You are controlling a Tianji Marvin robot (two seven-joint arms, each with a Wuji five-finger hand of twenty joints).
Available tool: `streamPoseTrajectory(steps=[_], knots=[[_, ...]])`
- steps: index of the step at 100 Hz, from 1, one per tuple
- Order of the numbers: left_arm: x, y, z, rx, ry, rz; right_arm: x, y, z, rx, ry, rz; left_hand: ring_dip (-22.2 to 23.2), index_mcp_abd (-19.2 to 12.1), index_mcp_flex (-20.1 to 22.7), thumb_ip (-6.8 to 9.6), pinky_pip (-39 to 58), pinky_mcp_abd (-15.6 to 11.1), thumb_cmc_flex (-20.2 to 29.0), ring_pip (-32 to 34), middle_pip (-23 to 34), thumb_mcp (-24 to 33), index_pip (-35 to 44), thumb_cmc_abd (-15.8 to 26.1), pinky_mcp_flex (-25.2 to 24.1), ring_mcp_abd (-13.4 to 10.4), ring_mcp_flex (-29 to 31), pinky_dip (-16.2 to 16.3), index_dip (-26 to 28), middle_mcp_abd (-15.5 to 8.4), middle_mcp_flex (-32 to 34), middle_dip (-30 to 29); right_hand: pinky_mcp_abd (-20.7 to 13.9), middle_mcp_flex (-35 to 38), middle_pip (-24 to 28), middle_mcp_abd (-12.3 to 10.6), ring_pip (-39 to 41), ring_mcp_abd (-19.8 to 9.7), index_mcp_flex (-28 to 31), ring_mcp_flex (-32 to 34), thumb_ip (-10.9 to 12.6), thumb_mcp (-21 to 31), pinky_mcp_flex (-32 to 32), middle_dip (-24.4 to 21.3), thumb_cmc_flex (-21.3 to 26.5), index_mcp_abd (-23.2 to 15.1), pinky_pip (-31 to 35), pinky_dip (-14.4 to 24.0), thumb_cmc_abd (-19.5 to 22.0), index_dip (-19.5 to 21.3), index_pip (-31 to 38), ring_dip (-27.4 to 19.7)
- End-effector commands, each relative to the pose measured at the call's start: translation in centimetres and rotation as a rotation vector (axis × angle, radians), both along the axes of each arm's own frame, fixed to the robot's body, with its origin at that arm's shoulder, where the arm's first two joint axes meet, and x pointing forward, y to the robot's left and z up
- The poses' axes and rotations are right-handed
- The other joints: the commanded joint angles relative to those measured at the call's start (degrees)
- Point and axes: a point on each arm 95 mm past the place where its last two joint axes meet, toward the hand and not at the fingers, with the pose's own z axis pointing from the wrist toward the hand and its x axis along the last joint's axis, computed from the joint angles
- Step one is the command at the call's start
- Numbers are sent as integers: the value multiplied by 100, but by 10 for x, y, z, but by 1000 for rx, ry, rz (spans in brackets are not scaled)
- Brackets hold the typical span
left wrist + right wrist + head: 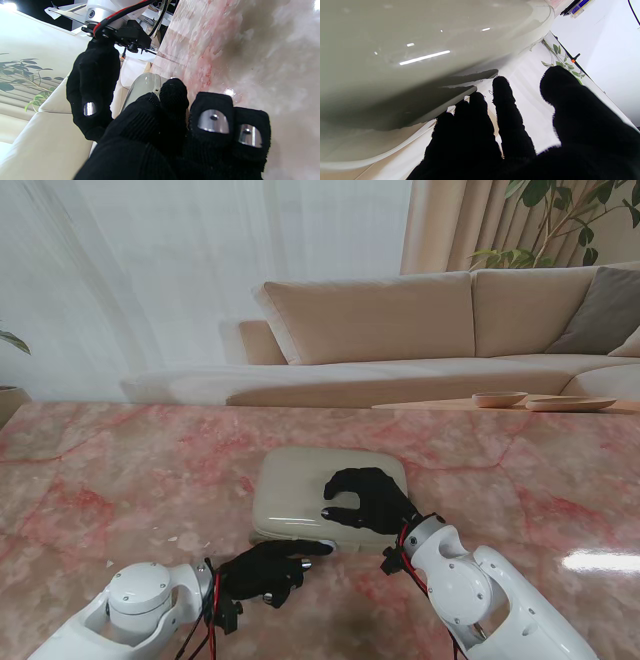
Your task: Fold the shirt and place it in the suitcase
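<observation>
A small beige hard-shell suitcase (pixel 295 480) lies shut in the middle of the pink marble table (pixel 120 480). My right hand (pixel 370 500) is on its side over the right part of its lid, fingers spread and holding nothing. In the right wrist view the glossy lid (pixel 420 37) fills the upper left of the frame beyond the right hand (pixel 507 130). My left hand (pixel 265 570) sits at the case's near edge, one finger stretched along the rim, the others curled in. The left wrist view shows those curled fingers (pixel 212 120), the case's corner (pixel 143 85) and the right hand (pixel 92 95). No shirt is visible.
A beige sofa (pixel 420 320) stands beyond the table's far edge. On a low wooden surface (pixel 440 405) at the far right sit shallow bowls (pixel 500 398). Bare marble lies to the left and right of the case.
</observation>
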Motion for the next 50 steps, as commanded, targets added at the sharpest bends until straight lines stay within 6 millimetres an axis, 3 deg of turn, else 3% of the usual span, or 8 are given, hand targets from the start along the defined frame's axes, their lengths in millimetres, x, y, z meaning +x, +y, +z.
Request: streamPoseTrajectory(steps=[1,7,11,50], knots=[[0,1,5,-9,-19,1,-22,-11,-57,-74,170,-12,-17,-345,-345,-213,991,-211,21,457,-8,-142,-528,-51,163,-114,179,14,-32,35,131,43,2108,101,111,635,687,1227,161,465,152,50,694,-11,3,16,1053,148,67,-10,54,-20],[0,3,8,-14,-31,-5,-21,-11,-54,-69,161,-16,-16,-314,-364,-238,978,-208,14,442,-28,-197,-538,-47,139,-100,151,13,-36,44,118,36,2107,100,110,641,685,1219,135,460,153,51,695,-12,6,23,1054,149,69,-15,41,-21],[-1,3,11,-15,-42,-5,-21,-10,-52,-66,153,-20,9,-286,-354,-345,957,-189,147,420,-54,-416,-539,-3,129,-89,142,34,-36,50,116,34,2107,106,112,640,686,1223,125,463,152,48,693,-11,3,25,1053,149,67,-18,34,-21],[-6,15,46,31,-193,26,-14,-10,-14,6,15,-104,116,-104,-229,-487,779,-100,364,271,-233,-1261,-402,120,-59,13,-33,197,43,104,-3,27,2111,114,97,648,689,1227,17,482,155,34,719,-17,-2,35,1068,153,65,-46,-36,-23]])
